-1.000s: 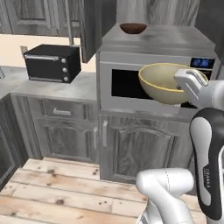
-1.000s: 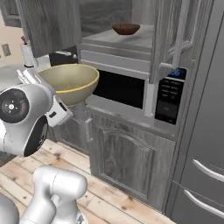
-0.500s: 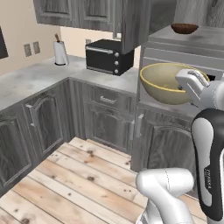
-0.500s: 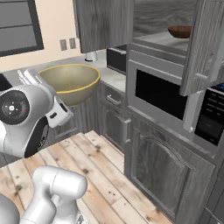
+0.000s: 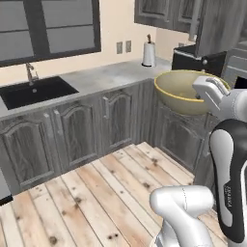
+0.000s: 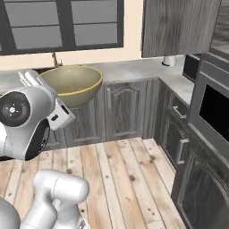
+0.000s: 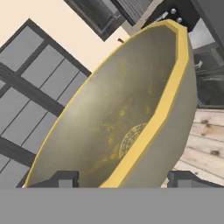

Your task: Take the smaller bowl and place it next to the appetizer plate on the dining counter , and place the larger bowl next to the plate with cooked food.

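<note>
Looking along the hand, I see the larger bowl (image 7: 118,127) with nothing inside it, only a faint pattern at its bottom. My gripper (image 7: 122,177) has its jaws spread wide and clamped across the bowl's rim, carrying it in the air above the wooden floor (image 5: 96,193), in front of the grey cabinets (image 6: 129,107).

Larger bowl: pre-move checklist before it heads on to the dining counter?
1. Larger bowl held at its rim by the gripper: ok.
2. Bowl empty: ok.
3. Bowl roughly level in the base views: ok.
4. Bowl clear of the grey countertop and black sink: ok.
5. Dining counter and plate with cooked food in sight: not ok.
6. Wooden floor free of obstacles: ok as far as visible.
</note>
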